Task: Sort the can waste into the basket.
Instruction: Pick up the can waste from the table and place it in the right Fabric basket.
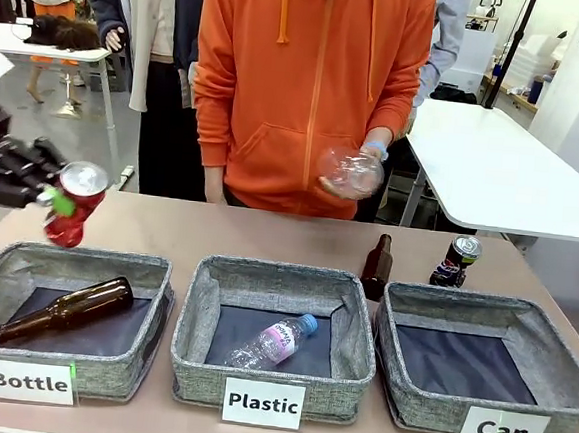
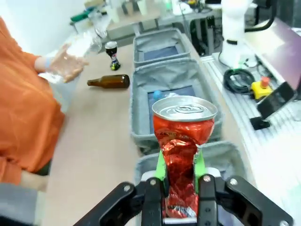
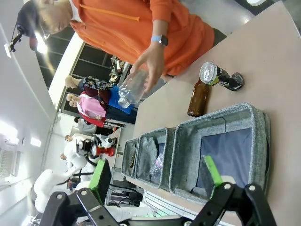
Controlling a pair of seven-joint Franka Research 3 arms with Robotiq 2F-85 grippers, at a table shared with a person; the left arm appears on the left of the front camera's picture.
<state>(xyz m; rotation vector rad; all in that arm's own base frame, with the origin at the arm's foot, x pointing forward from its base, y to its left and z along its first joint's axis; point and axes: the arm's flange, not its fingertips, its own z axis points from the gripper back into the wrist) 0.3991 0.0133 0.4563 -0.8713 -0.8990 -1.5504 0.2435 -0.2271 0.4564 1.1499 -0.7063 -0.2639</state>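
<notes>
Left wrist view: the dented red metal can [image 2: 183,141] sits silver top up between the green pads of the left hand [image 2: 181,165], whose fingers are clamped tight on its crumpled body. In the front view that can hangs tilted in the air above the grey fabric basket labelled "Bottle" [image 1: 76,255], clear of the tan surface [image 1: 268,235].

The dark metal can with green and colourful print [image 1: 456,262] stands upright on the surface just behind the far rim of the grey fabric basket labelled "Can" [image 1: 490,302], the rightmost of three in a row. A brown glass bottle [image 1: 377,268] lies on its side near it.

In the right wrist view the right hand [image 3: 155,172] has its fingers spread wide with nothing between them.

The "Bottle" basket holds a brown glass bottle lying on its side [image 1: 67,307]. The middle grey fabric basket labelled "Plastic" [image 1: 280,273] holds a clear plastic bottle with a blue cap [image 1: 275,341]. A person in an orange hoodie [image 1: 310,88] stands at the far side, holding a clear crumpled plastic bottle [image 1: 351,171].
</notes>
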